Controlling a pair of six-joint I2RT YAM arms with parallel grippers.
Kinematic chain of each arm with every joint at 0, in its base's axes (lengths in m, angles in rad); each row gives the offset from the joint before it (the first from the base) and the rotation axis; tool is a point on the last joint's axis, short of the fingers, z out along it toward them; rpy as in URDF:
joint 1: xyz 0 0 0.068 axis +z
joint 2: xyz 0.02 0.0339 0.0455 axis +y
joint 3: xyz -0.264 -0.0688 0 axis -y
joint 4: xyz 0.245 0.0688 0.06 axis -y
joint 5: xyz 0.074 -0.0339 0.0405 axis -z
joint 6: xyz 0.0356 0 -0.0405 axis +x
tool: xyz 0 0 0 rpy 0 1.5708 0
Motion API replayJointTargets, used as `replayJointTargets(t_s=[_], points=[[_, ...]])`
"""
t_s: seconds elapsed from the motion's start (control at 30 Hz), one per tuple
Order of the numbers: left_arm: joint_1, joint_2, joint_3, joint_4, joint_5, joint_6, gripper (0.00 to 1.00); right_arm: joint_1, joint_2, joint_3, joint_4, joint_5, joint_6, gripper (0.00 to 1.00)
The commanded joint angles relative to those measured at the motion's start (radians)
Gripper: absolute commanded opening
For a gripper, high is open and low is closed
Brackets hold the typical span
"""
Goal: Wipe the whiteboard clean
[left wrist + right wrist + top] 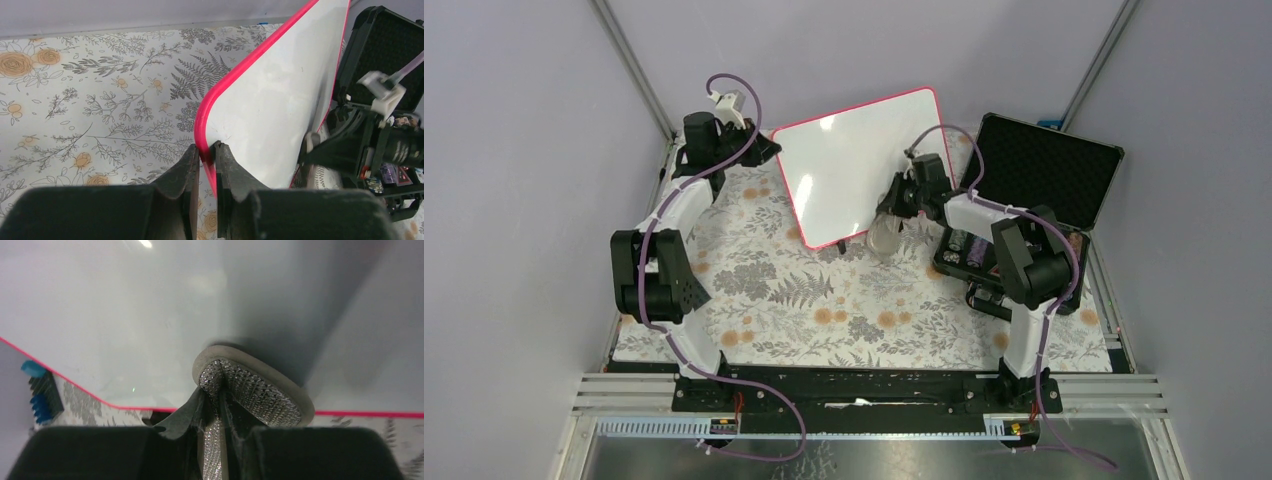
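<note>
A: Pink-red rim is taking the grip – the left gripper (pixel 206 150) is clenching the left edge of the whiteboard (pixel 861 165), which is standing tilted at the far middle of the table (pixel 824 300), just left of the open black case (pixel 1044 165)

B: And what is the right gripper (pixel 220 397) doing?

A: It is squeezing a grey eraser pad (pixel 260 385) with a silvery weave, and the pad is seemingly pressing on the face close to the near right edge. No writing is showing

B: How is the board going to behave?

A: I am judging it light, stiff and thin, with a slick face that fingers are going to slide on. The rim is offering the only sure purchase, and one-sided pinching is risking a swivel under wiping pressure, so firm clamping and gentle strokes are looking wise
</note>
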Motion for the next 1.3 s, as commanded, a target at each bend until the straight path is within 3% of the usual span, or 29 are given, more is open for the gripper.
replayJointTargets(t_s=[0.0,0.33,0.47,0.9,1.03,1.27], points=[[0.003,-0.047,-0.014,0.006,-0.120,0.097,0.00,0.034,0.002,-0.156,0.084,-0.126,0.109,0.00],[-0.001,-0.042,-0.011,-0.011,-0.146,0.117,0.00,-0.014,-0.246,-0.100,-0.107,0.010,-0.019,0.00],[-0.009,-0.041,-0.011,-0.011,-0.145,0.113,0.00,-0.031,-0.287,-0.067,-0.104,0.071,-0.019,0.00],[-0.009,-0.061,0.015,-0.060,-0.171,0.153,0.00,-0.048,-0.014,0.281,-0.180,0.050,0.017,0.00],[-0.010,-0.070,0.032,-0.110,-0.208,0.211,0.00,-0.044,0.036,0.249,-0.172,0.029,0.027,0.00],[-0.009,-0.084,0.022,-0.110,-0.229,0.221,0.00,-0.003,0.029,0.024,-0.091,-0.008,0.061,0.00]])
